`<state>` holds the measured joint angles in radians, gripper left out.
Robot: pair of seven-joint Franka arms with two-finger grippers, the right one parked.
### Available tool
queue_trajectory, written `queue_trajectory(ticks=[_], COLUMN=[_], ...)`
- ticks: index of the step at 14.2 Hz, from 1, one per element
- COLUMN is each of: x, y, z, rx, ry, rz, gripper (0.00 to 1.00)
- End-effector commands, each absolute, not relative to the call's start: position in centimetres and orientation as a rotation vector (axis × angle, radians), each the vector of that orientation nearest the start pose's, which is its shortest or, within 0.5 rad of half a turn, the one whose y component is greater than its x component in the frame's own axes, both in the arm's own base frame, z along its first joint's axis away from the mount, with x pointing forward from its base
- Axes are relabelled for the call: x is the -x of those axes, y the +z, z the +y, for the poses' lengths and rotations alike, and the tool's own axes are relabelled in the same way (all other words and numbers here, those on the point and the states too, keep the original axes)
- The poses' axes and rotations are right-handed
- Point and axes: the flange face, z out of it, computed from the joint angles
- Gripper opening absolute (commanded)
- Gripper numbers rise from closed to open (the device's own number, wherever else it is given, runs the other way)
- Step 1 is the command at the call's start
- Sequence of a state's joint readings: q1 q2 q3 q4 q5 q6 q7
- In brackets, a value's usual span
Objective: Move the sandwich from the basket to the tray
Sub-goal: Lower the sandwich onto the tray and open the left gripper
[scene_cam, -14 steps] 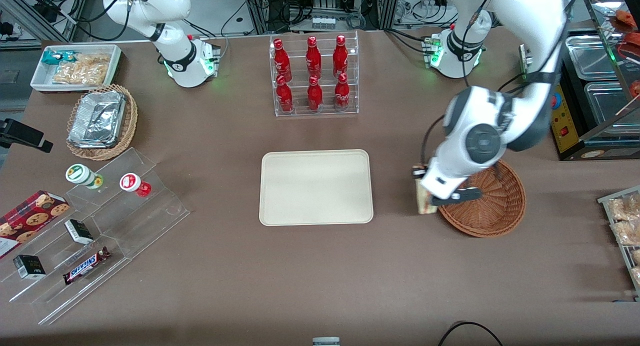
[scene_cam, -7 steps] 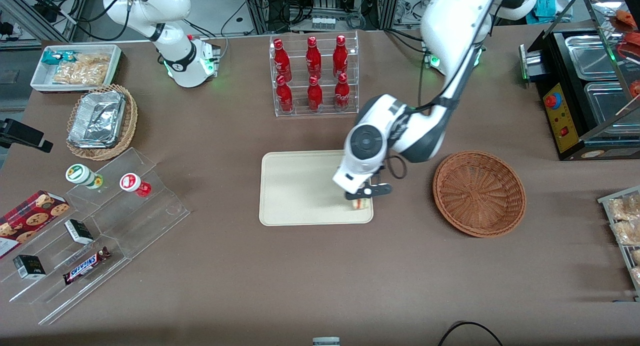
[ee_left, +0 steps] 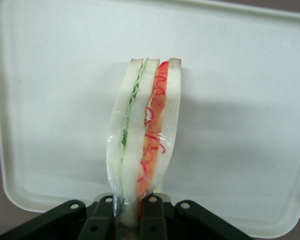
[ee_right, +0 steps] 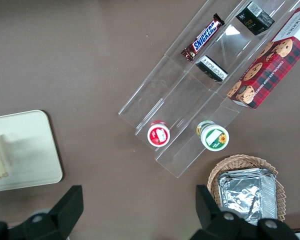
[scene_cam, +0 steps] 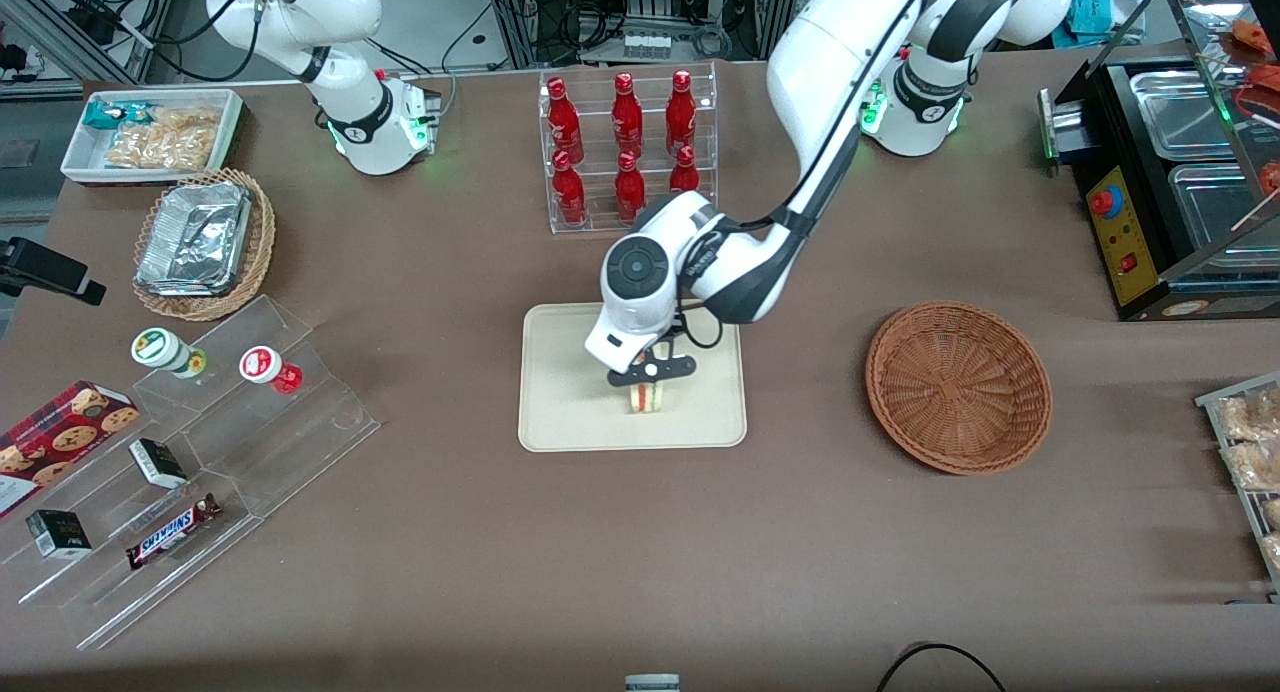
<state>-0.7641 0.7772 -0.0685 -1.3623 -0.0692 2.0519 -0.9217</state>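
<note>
A: Anything crowding the pincer (scene_cam: 648, 384) over the tray (scene_cam: 570, 392)?

B: Only the sandwich (scene_cam: 647, 397) it clamps. Bottle rack (scene_cam: 630, 152) stands at twelve o'clock, basket (scene_cam: 958, 386) at three, both well apart.

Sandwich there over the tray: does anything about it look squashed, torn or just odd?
Slightly. The end effector pinches the wrapped sandwich at one narrow end, and its layers bow sideways instead of running straight. No tear or spilled filling shows. It hangs over the cream tray; whether it touches the tray cannot be told.
</note>
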Motion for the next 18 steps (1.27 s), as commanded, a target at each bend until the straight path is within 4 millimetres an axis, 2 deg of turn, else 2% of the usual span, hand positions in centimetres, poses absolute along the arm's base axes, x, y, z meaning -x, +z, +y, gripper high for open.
queue_trajectory(ticks=[1,2,3,4,6,10,12,14,17,18], x=[-48.7,-48.4,-48.5,-48.2,-48.4,-49.5,-51.2,-52.0,-53.3,-54.3], y=[24.4,24.0,24.0,23.8,24.6,31.0,33.4,34.2,34.5,34.9], z=[-55.0,-55.2,-55.3,-55.5,-55.3,-53.6,-50.2,-47.5,-41.4,-38.3], rx=[3.130,3.129,3.139,3.144,3.142,3.143,3.060,2.973,2.904,2.907], ry=[0.213,0.222,0.212,0.213,0.208,0.166,0.176,0.222,0.244,0.260], rz=[-0.205,-0.210,-0.236,-0.243,-0.242,-0.263,-0.328,-0.401,-0.479,-0.487], gripper=[0.04,0.11,0.36,0.99,1.00,1.00,1.00,1.00,1.00,1.00])
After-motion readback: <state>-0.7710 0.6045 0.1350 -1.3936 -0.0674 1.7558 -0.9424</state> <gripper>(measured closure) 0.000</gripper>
